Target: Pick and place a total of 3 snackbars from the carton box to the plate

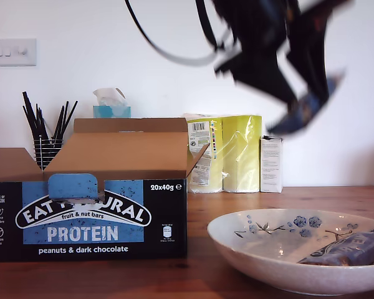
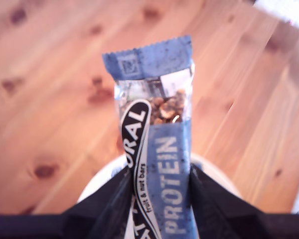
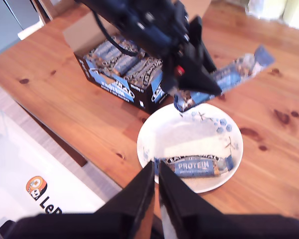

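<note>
While my first gripper [image 2: 157, 184] clamps the snackbar [image 2: 157, 149] mid-length above the plate [image 3: 189, 134], its glossy wrapper looks light, bendy and slippery (my second gripper [image 3: 156, 172] hangs shut, empty).

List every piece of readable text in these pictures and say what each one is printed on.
"EAT NATURAL", "fruit & nut bars", "PROTEIN", "peanuts & dark chocolate", "20x40g": front of the carton box.
"SOURCE OF PROTEIN", "gluten free": the carton's side strip, barely legible.
"URAL", "PROTEIN", "fruit & nut bars": snackbar held in my first gripper.
"PROTEIN": snackbar on the plate.
"Le": floor sign, cut off.
Yellow pack and white box: print too small.
</note>
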